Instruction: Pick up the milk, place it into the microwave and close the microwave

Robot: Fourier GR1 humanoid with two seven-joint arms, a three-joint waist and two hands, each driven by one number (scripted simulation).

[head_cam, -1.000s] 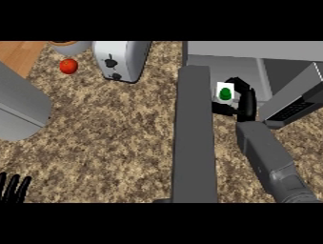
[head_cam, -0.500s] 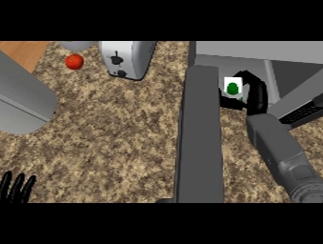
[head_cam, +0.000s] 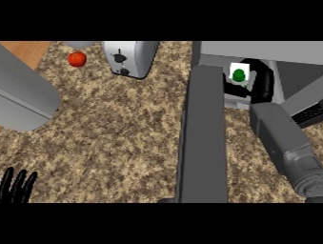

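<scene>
The right hand [head_cam: 261,85] is far over on the right, reaching into the open microwave [head_cam: 290,53]. Its black fingers are curled round the milk [head_cam: 239,73], a white carton with a green mark on it. The milk is just inside the mouth of the microwave, at its left side, held by the hand. The microwave door [head_cam: 203,138] is open and sticks out long and grey toward the near edge, just left of the grey arm. The left hand [head_cam: 9,187] rests at the near left corner with its fingers straight up, open and holding nothing. On the speckled worktop [head_cam: 115,133], far back, a toaster [head_cam: 130,57] stands with a small red apple [head_cam: 77,59] just left of it. A big grey thing [head_cam: 13,93] sits on the left.
</scene>
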